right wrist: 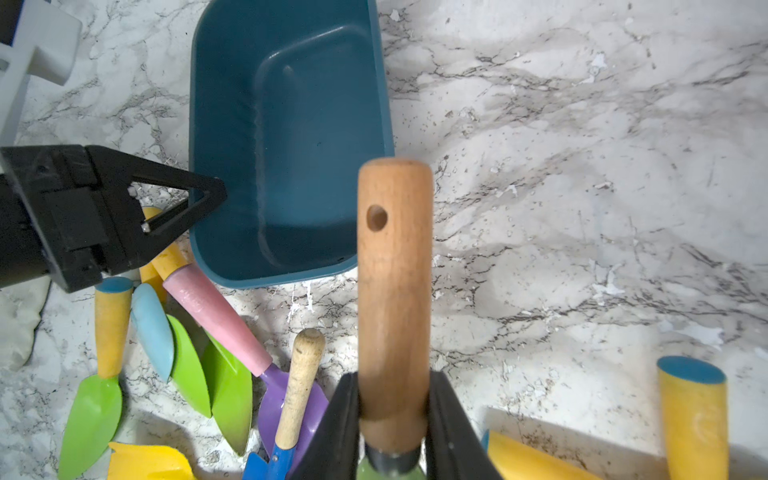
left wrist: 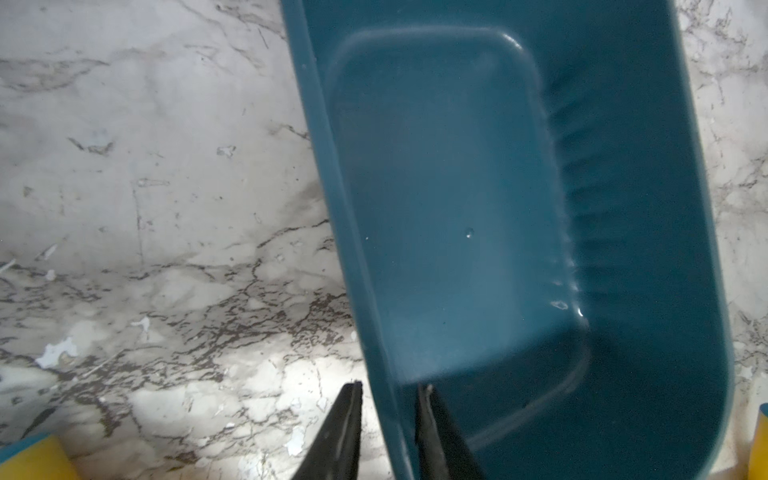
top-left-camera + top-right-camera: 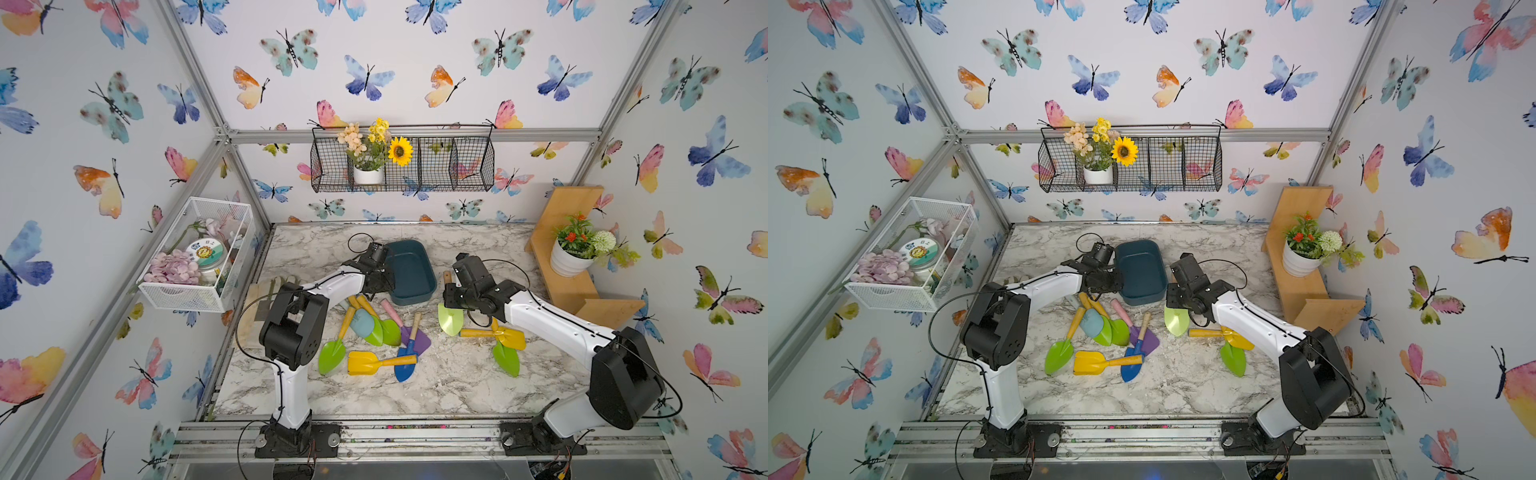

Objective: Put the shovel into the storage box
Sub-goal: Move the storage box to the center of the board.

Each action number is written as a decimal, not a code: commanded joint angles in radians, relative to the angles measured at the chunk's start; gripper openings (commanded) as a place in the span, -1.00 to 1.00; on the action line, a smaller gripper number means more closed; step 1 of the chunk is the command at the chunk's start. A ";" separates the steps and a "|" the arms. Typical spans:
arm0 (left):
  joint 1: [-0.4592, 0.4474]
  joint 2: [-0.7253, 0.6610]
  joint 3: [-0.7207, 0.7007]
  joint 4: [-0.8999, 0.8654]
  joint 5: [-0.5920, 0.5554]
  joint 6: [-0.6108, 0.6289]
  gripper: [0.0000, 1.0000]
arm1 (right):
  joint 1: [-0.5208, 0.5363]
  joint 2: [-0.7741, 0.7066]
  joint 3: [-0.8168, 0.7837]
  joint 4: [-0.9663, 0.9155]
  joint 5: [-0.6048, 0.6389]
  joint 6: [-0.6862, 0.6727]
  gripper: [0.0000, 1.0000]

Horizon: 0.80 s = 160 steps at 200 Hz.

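Where the shovel [image 3: 451,319] is found: clamped by its wooden handle in the right gripper [image 1: 392,380], outside the storage box [image 3: 409,266] and just beside the box's right long wall.
Shovel's lie: in both top views the pale green blade is seen nearer the robot and the handle end farther off, alongside the near half of the box. Whether the blade touches the table [image 3: 436,386] cannot be told.
Right gripper: closed on the handle just above the metal collar, with one finger pressed to each side. Most of the handle is left jutting past the fingertips.
Left gripper [image 2: 388,386]: closed on the box's left long wall near the front corner, with one finger set outside the wall and one inside.
Storage box: stood on the marble table between the two grippers. Its floor is shown plainly in both wrist views.
Heap in front of the box: several shovels are laid across one another, among them a square yellow shovel [image 3: 365,363], a blue shovel [image 3: 405,368] and a purple shovel [image 3: 419,341] with a pink handle.
Beside the right arm: a green shovel [image 3: 507,360] is seen crossed with a yellow-bladed one.
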State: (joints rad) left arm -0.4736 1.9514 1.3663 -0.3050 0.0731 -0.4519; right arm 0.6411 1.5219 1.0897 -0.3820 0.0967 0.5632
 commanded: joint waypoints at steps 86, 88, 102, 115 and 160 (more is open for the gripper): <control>-0.044 -0.047 -0.044 -0.019 0.007 0.047 -0.55 | 0.003 0.187 0.267 -0.015 0.033 -0.065 -0.58; -0.044 -0.048 -0.046 -0.019 0.007 0.047 -0.55 | 0.003 0.193 0.275 -0.016 0.032 -0.066 -0.58; -0.046 -0.058 -0.057 -0.019 0.004 0.048 -0.54 | 0.003 0.239 0.326 -0.010 0.022 -0.077 -0.57; -0.047 -0.067 -0.067 -0.016 0.001 0.047 -0.55 | 0.003 0.291 0.386 -0.019 0.018 -0.086 -0.57; -0.049 -0.081 -0.075 -0.022 -0.007 0.051 -0.37 | 0.003 0.444 0.559 -0.041 0.000 -0.104 -0.57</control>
State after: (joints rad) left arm -0.5167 1.9091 1.2964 -0.3054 0.0719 -0.4145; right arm 0.6411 1.9106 1.5749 -0.3996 0.1051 0.4820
